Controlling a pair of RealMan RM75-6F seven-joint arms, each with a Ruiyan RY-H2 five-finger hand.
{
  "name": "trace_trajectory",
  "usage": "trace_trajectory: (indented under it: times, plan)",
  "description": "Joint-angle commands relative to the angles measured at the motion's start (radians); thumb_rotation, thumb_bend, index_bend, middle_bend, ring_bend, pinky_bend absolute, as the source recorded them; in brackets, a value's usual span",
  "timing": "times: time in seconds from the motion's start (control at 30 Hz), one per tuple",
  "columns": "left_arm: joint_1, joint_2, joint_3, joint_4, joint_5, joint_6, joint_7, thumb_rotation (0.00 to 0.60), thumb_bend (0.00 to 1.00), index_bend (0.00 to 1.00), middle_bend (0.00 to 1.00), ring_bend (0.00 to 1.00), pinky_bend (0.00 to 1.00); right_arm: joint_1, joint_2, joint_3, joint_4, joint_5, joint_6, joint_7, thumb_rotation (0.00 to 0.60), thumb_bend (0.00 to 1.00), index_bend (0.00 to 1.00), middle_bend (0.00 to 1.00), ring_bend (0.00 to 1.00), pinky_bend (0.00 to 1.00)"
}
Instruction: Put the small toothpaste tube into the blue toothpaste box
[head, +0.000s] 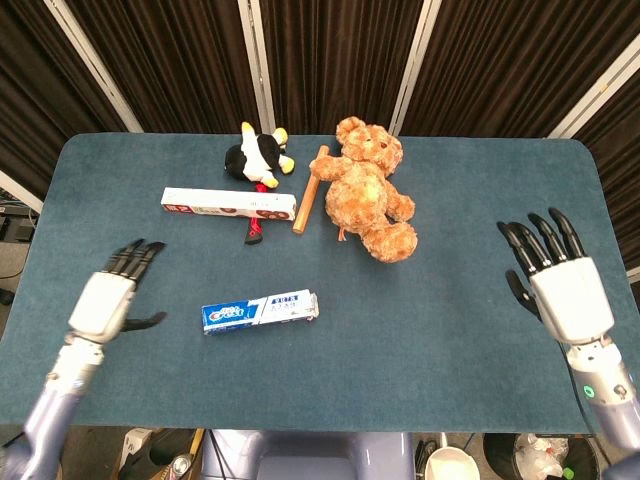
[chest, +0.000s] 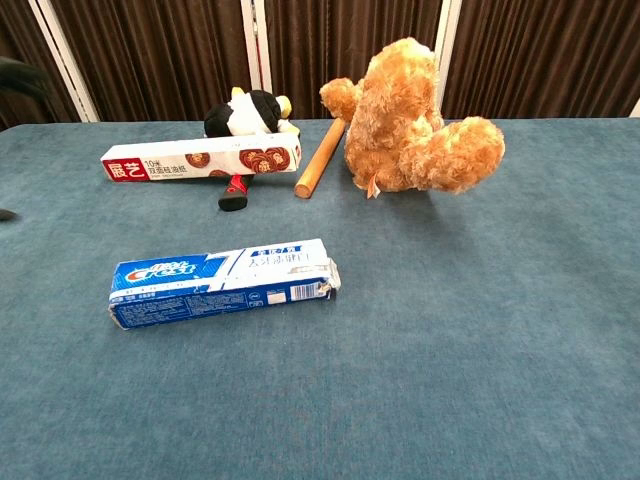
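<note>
The blue toothpaste box (head: 260, 311) (chest: 222, 282) lies flat on the teal table, front centre-left, its right end flap ragged. No loose toothpaste tube shows in either view. My left hand (head: 108, 296) hovers well left of the box, fingers spread and holding nothing; the chest view catches only a dark blur of it at the upper left edge. At the right edge of the table my right hand (head: 560, 282) is raised with fingers apart, far from the box.
Behind the box lie a long red-and-white carton (head: 229, 203) (chest: 201, 158), a black-and-white plush toy (head: 257, 154), a wooden stick (head: 309, 189) (chest: 320, 158) and a brown teddy bear (head: 368, 188) (chest: 410, 122).
</note>
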Motion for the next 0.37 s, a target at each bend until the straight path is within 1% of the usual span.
trace_trajectory:
  times: [0.03,0.1,0.17,0.3,0.37]
  plan:
    - [0.067,0.072,0.033,-0.028,-0.005,0.051,0.013,0.600,0.07,0.04,0.03,0.02,0.06,-0.084,-0.002,-0.085,-0.065,0.079,-0.056,0.054,0.600,0.41,0.02,0.10,0.02,0.07]
    - [0.097,0.100,0.055,-0.031,0.002,0.069,-0.001,0.600,0.07,0.03,0.01,0.01,0.04,-0.111,0.000,-0.112,-0.090,0.108,-0.079,0.074,0.600,0.41,0.00,0.03,0.00,0.02]
    - [0.128,0.119,0.071,-0.032,0.005,0.087,-0.020,0.600,0.07,0.03,0.00,0.00,0.03,-0.138,0.000,-0.134,-0.105,0.140,-0.098,0.090,0.600,0.41,0.00,0.00,0.00,0.00]
    - [0.180,0.137,0.089,-0.021,0.017,0.132,-0.042,0.600,0.07,0.03,0.00,0.00,0.03,-0.178,-0.016,-0.143,-0.104,0.166,-0.085,0.095,0.600,0.41,0.00,0.00,0.00,0.00]
    - [0.202,0.137,0.098,0.004,0.024,0.148,-0.040,0.600,0.07,0.03,0.00,0.00,0.03,-0.194,-0.021,-0.144,-0.093,0.165,-0.069,0.088,0.600,0.41,0.00,0.00,0.00,0.00]
